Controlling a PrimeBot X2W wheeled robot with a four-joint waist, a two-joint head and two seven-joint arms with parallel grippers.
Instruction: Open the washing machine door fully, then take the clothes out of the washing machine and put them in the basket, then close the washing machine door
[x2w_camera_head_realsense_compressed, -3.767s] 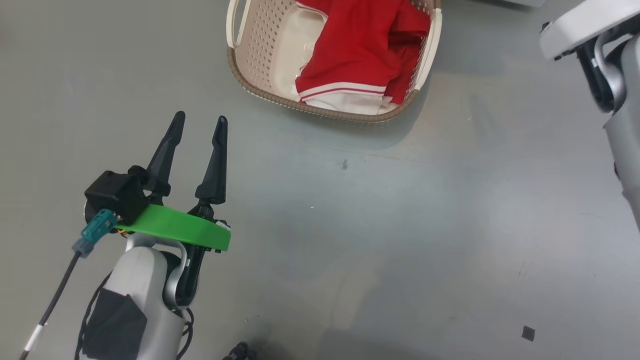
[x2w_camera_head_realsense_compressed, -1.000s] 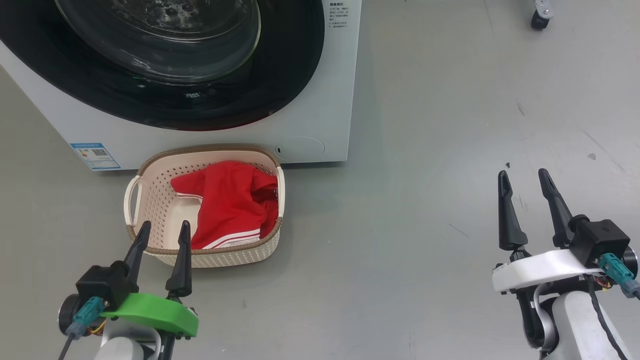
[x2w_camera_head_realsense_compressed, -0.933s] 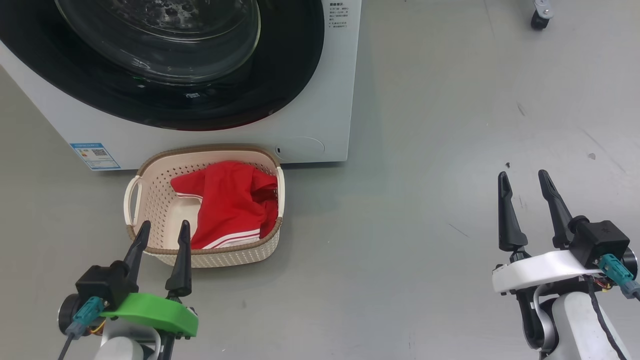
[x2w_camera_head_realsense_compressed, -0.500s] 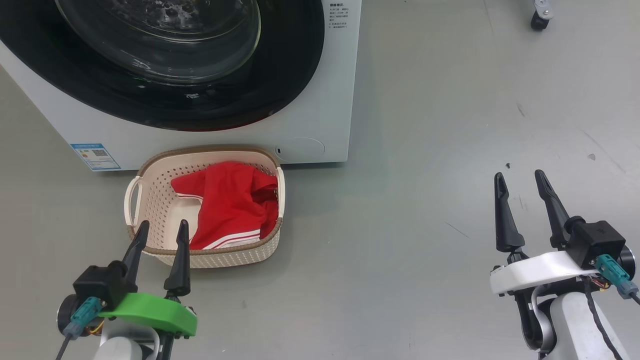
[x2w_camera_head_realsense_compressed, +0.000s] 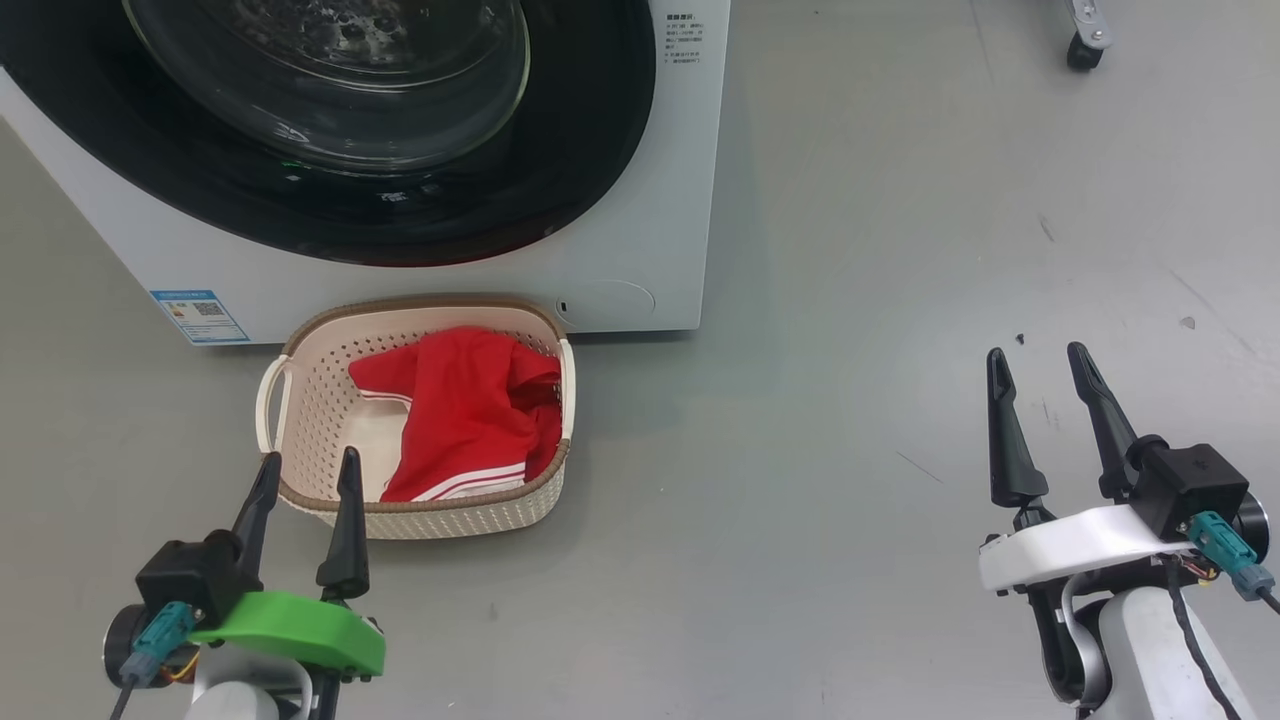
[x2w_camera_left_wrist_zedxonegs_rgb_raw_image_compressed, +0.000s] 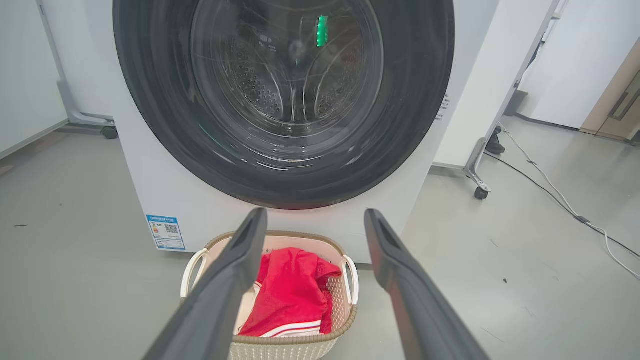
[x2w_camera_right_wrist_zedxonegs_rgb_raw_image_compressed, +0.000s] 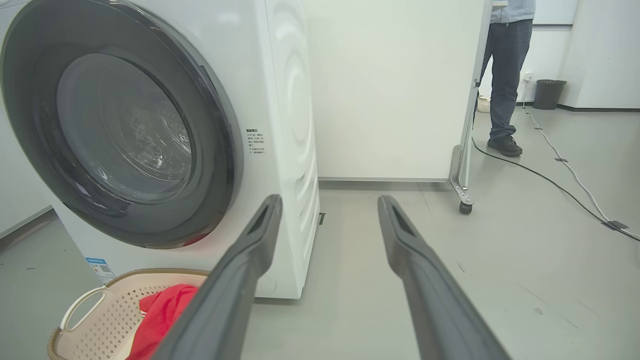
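Red clothes (x2w_camera_head_realsense_compressed: 460, 410) lie heaped in the cream basket (x2w_camera_head_realsense_compressed: 430, 503), which sits on the floor at 6 o'clock of the washing machine door (x2w_camera_head_realsense_compressed: 560, 180), close against the white washing machine (x2w_camera_head_realsense_compressed: 640, 260). The door's black ring looks flush with the front, and the drum behind the glass looks like bare steel, so the job seems all but done.

The left pincer (x2w_camera_head_realsense_compressed: 310, 456), at 7 o'clock in the head view, is spread wide and holds nothing. Its tips point at 12 o'clock over the basket's near rim. The right pincer (x2w_camera_head_realsense_compressed: 1035, 350), at 4 o'clock, is equally wide and empty, well apart from everything.

The main risk is the latch. Flush-looking is not proof of a click, and a door not pressed home could swing out over the basket. A forward or downward drift of the left arm could clip the rim and shove or tip the light basket. A person (x2w_camera_right_wrist_zedxonegs_rgb_raw_image_compressed: 505, 75) stands at 1 o'clock in the right wrist view, with a cable (x2w_camera_right_wrist_zedxonegs_rgb_raw_image_compressed: 550, 180) trailing across the floor, so backing the wheels that way could snag it.
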